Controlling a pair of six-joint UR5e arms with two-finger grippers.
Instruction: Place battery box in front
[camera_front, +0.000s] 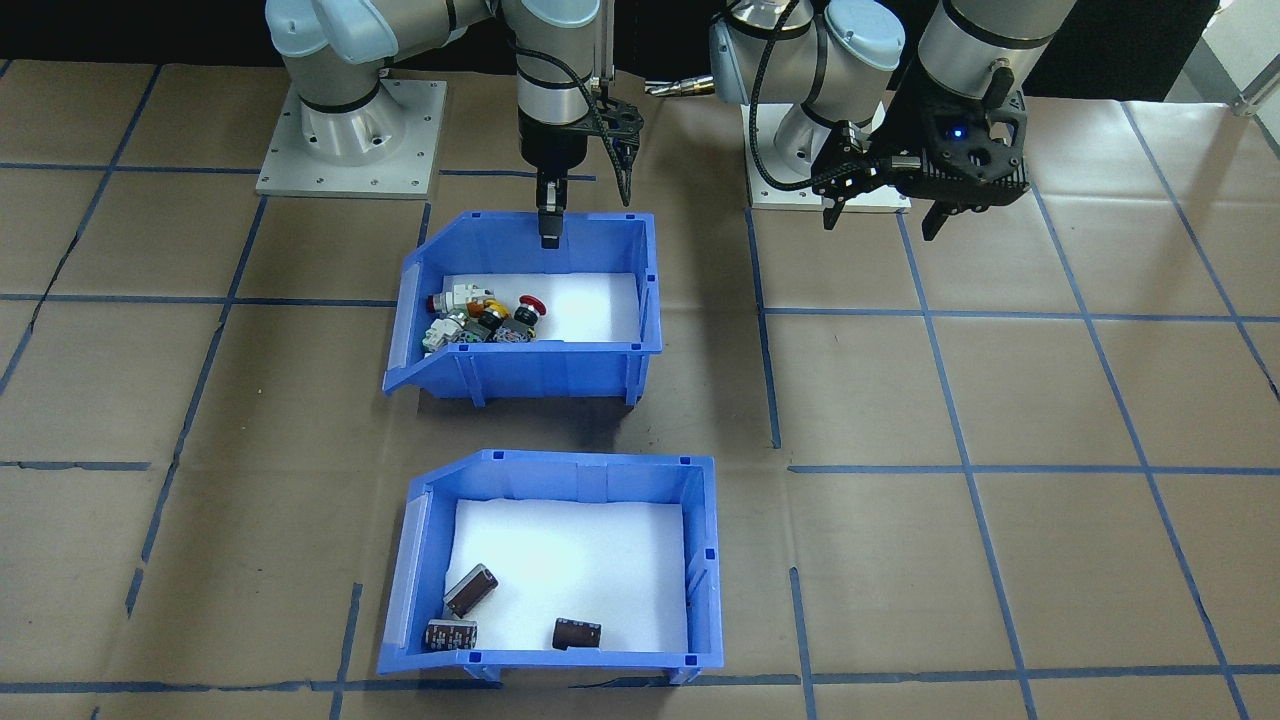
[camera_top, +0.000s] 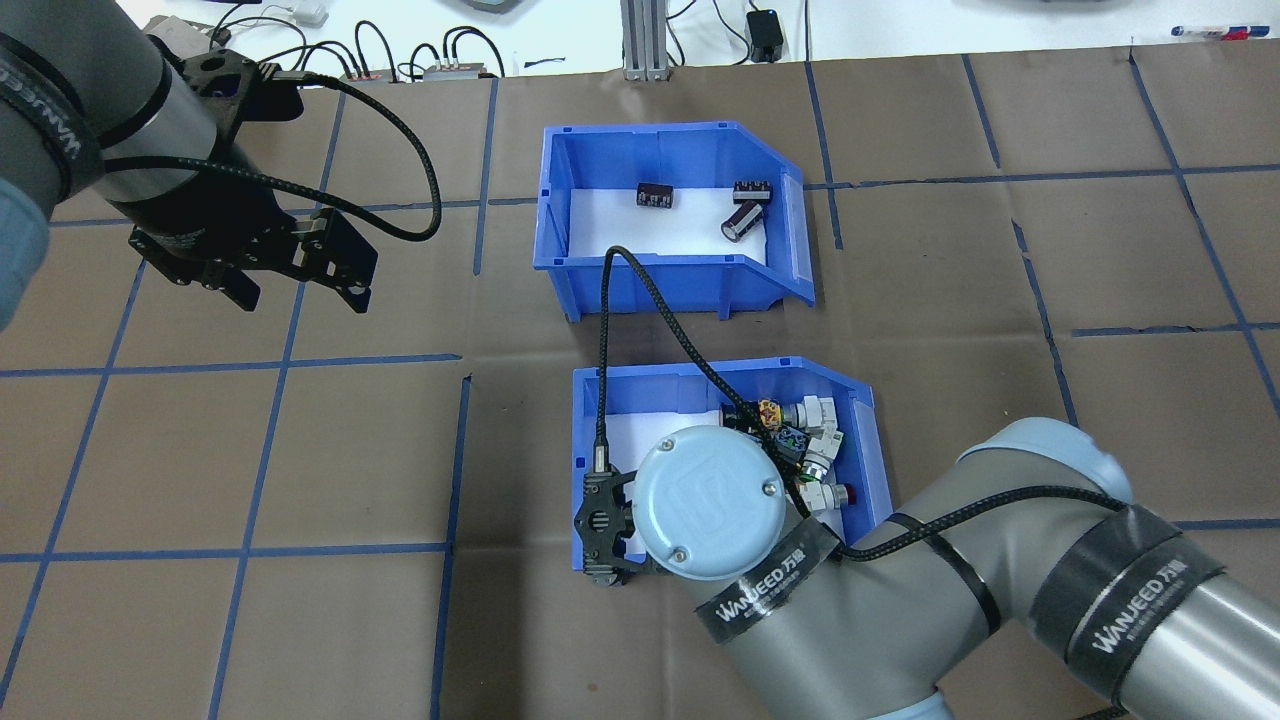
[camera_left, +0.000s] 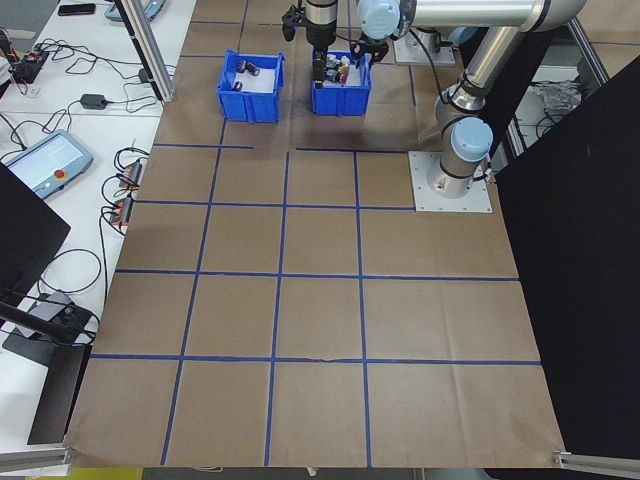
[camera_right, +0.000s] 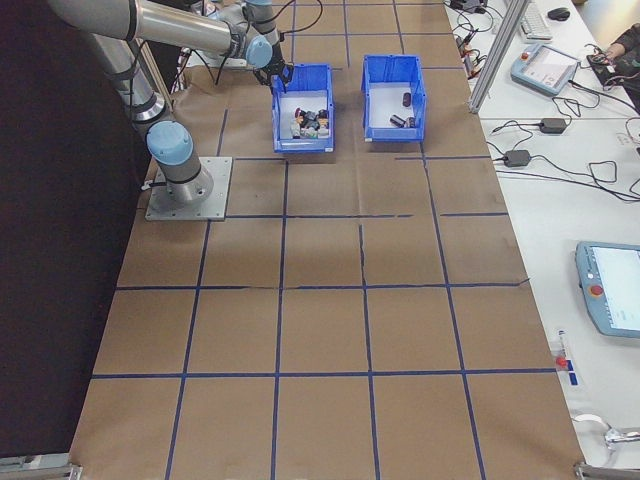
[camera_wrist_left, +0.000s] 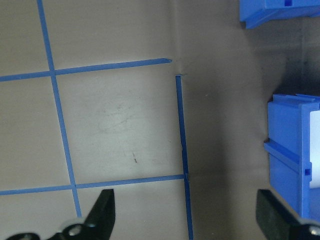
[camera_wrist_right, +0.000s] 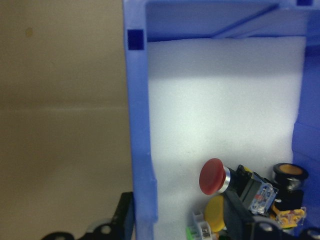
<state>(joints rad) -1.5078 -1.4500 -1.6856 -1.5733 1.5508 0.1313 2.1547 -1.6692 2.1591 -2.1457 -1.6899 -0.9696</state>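
The battery box (camera_front: 705, 570) is a blue bin with a white liner. It holds three dark cylinders (camera_front: 470, 590) and stands on the side of the table far from the robot, upper middle in the overhead view (camera_top: 650, 275). Nearer the robot stands a like blue bin (camera_front: 540, 370) with coloured push-buttons (camera_front: 485, 315). My right gripper (camera_front: 588, 220) is open astride that bin's wall nearest the robot; the right wrist view (camera_wrist_right: 182, 222) shows one finger outside and one inside. My left gripper (camera_front: 882, 225) hangs open over bare table, off to the side of both bins (camera_top: 300, 298).
Brown paper with a blue tape grid covers the table. The two arm bases (camera_front: 350, 130) stand behind the bins. Corners of the blue bins (camera_wrist_left: 292, 165) show at the right edge of the left wrist view. Cables and a pendant (camera_right: 610, 290) lie on the side benches.
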